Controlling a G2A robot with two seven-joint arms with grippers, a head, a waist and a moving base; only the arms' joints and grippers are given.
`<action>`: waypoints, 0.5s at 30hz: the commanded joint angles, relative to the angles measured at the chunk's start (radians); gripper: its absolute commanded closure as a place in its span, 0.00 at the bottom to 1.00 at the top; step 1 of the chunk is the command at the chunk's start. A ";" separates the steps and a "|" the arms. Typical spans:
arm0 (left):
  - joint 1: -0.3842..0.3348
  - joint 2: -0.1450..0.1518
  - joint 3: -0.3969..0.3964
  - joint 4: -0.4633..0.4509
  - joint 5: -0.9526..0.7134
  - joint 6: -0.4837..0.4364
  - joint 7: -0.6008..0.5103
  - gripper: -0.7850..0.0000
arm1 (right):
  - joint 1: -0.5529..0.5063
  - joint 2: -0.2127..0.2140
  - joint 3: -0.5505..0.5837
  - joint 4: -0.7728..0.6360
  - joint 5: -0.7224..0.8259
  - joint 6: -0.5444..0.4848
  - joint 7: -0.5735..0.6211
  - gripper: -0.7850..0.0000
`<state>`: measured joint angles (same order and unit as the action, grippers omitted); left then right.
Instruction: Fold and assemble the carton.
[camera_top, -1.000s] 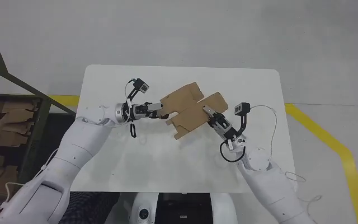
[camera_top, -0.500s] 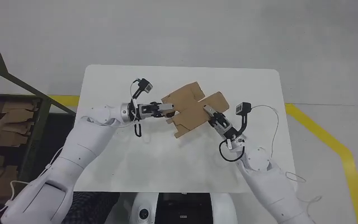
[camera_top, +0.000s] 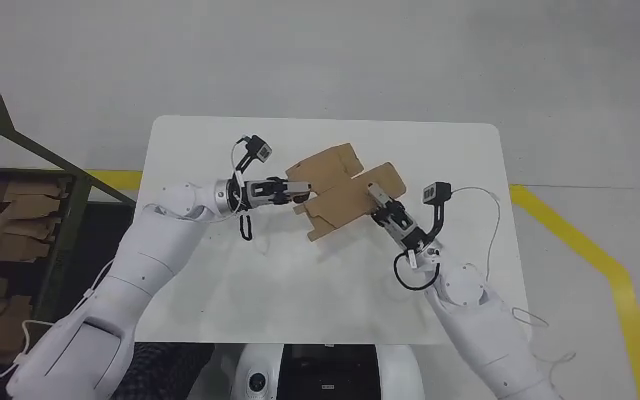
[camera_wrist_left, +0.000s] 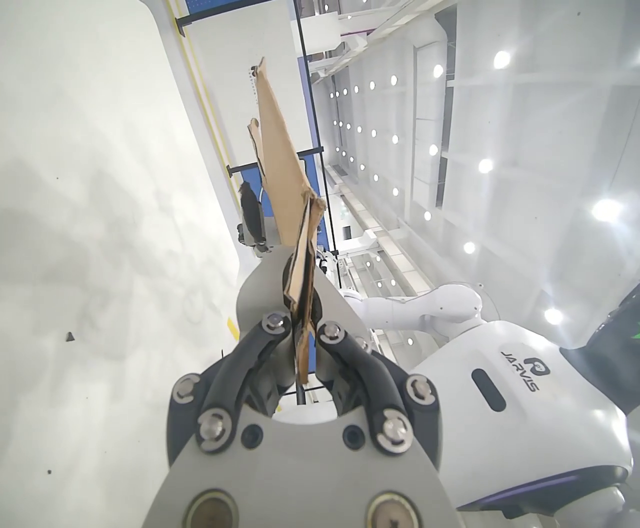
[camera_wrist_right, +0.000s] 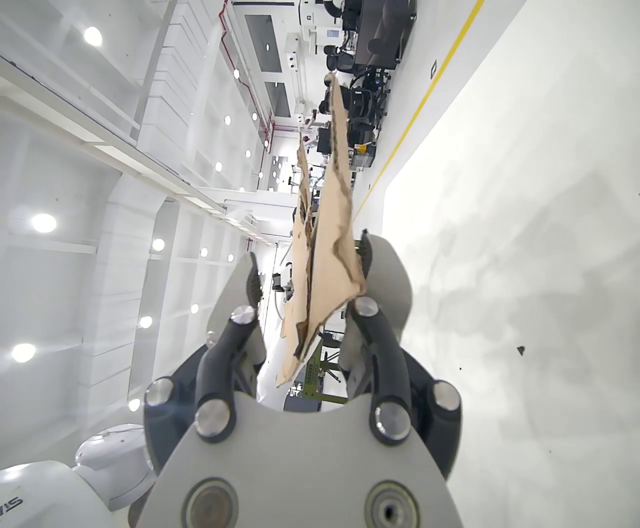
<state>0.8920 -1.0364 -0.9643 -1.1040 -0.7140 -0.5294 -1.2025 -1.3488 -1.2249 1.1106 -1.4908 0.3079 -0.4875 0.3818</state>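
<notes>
Your left gripper (camera_wrist_left: 298, 280) clamps the carton (camera_top: 335, 195) at its 9 o'clock edge, likely anchoring it, while your right gripper (camera_wrist_right: 307, 270), jaws apart, straddles the 3 o'clock edge for folding.

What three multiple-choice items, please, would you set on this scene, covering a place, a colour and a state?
1. Where is the carton?
A. Between the left gripper and the right gripper, at the middle of the white table
B. On the floor
C. Inside a crate

2. What colour is the carton?
A. White
B. Brown
C. Blue

3. What is the left gripper's state?
A. Open, clear of the carton
B. Shut on nothing
C. Shut on the carton's edge

Answers:
1 A: the top view shows it mid-table with a gripper at each side.
2 B: it is plain brown cardboard in every view.
3 C: the left wrist view shows both fingers pressed onto the cardboard edge.
</notes>
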 joint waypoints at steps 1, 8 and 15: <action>-0.006 0.000 -0.005 0.011 0.005 -0.010 -0.024 1.00 | -0.002 0.004 0.020 0.003 0.004 -0.017 0.029 0.00; -0.021 0.010 -0.018 0.011 0.072 -0.001 -0.088 1.00 | 0.011 0.027 0.101 0.045 0.155 -0.013 0.306 0.00; -0.005 0.026 -0.020 -0.039 0.089 0.024 -0.113 1.00 | 0.064 0.045 0.134 0.137 0.245 0.056 0.588 0.00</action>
<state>0.8852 -1.0123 -0.9845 -1.1365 -0.6223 -0.5098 -1.3108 -1.2919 -1.1807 1.2473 -1.3611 0.5572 -0.4375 0.9455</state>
